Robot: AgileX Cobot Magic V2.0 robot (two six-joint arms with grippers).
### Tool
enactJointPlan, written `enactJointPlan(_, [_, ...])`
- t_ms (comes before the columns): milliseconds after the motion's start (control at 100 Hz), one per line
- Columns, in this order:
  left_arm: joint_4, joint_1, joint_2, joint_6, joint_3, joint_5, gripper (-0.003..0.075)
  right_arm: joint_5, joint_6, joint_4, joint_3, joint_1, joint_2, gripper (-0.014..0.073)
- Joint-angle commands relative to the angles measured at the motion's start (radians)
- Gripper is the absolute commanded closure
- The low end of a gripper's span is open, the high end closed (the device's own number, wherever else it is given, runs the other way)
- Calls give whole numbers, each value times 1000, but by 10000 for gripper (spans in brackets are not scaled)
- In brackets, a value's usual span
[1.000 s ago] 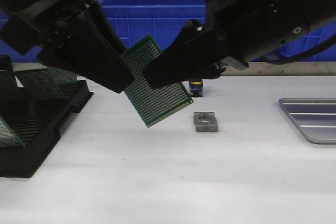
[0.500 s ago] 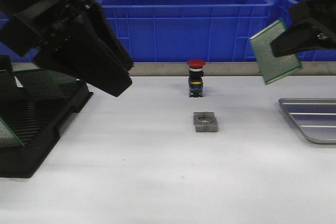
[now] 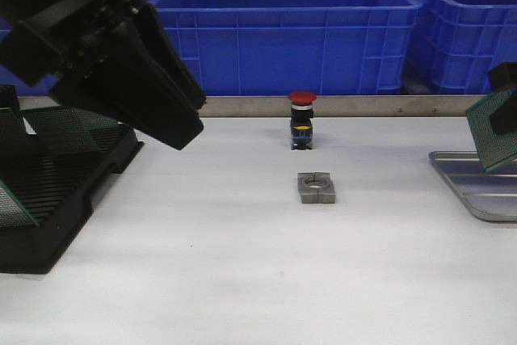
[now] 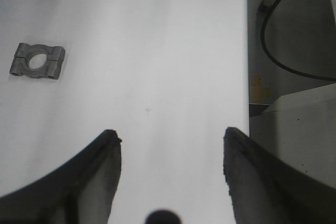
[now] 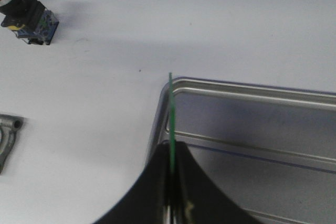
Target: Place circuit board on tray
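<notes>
One green perforated circuit board is pinched on edge between the closed fingers of the right gripper, held over the near rim of the shallow silver-grey metal tray at the table's right edge. Carrying looks finished; lowering and release remain. The left gripper hangs partly open, empty.

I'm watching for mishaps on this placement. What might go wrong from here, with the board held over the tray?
1. The circuit board is pinched on edge by the right gripper above the tray's near rim; released like this, it may tip over the rim onto the table.
2. Lowered as it stands, its edge could catch the rim.
3. In the front view the board sits at the frame's edge, so its landing is hard to check.
</notes>
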Motion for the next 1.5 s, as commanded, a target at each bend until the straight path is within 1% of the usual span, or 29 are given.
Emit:
enactJointPlan(0, [-54,-4,-33,-10,-25,10,311,36,-2,56,-31,-3,-18,452])
enactJointPlan(130, [-54,-4,-33,-10,-25,10,311,5,-2,73,-33,-3,-16,198])
enactJointPlan(180, [-54,-4,-33,-10,-25,10,311,-17,-2,73,-34,-3,-16,132])
enactJointPlan(240, [-54,-4,-33,-10,-25,10,311,-36,-2,73,-36,-3,-16,95])
enactJointPlan(430, [-54,-4,-33,-11,-25,10,311,-41,-2,70,-36,-3,-72,99])
enactJointPlan(550, [-54,3,-35,-14,-26,10,311,-17,-2,65,-17,-3,-160,99])
enactJointPlan(640, [-24,17,-37,-32,-39,10,311,22,-2,38,11,-3,-228,99])
enactJointPlan(740, [70,38,-48,-52,-71,10,311,82,-2,26,44,-3,-311,99])
enactJointPlan(870, [238,74,-77,-149,-131,9,311,112,-2,26,84,-3,-399,99])
enactJointPlan(940, [327,95,-101,-207,-157,38,311,114,-2,26,92,-3,-433,99])
enactJointPlan(1010, [401,112,-134,-225,-164,80,311,121,-2,26,94,-3,-460,99])
enactJointPlan(1110, [434,135,-169,-257,-164,130,311,132,-2,26,94,-3,-484,99])
enactJointPlan(1201, [461,159,-191,-279,-164,221,311,139,-2,26,94,-3,-493,99])
enactJointPlan(1251, [507,170,-199,-287,-162,261,311,150,-2,26,94,-3,-496,99])
enactJointPlan(1351, [584,183,-201,-326,-158,271,311,180,-2,26,94,-3,-496,99])
enactJointPlan(1491, [583,181,-188,-373,-132,256,311,197,-2,26,94,-3,-496,99])
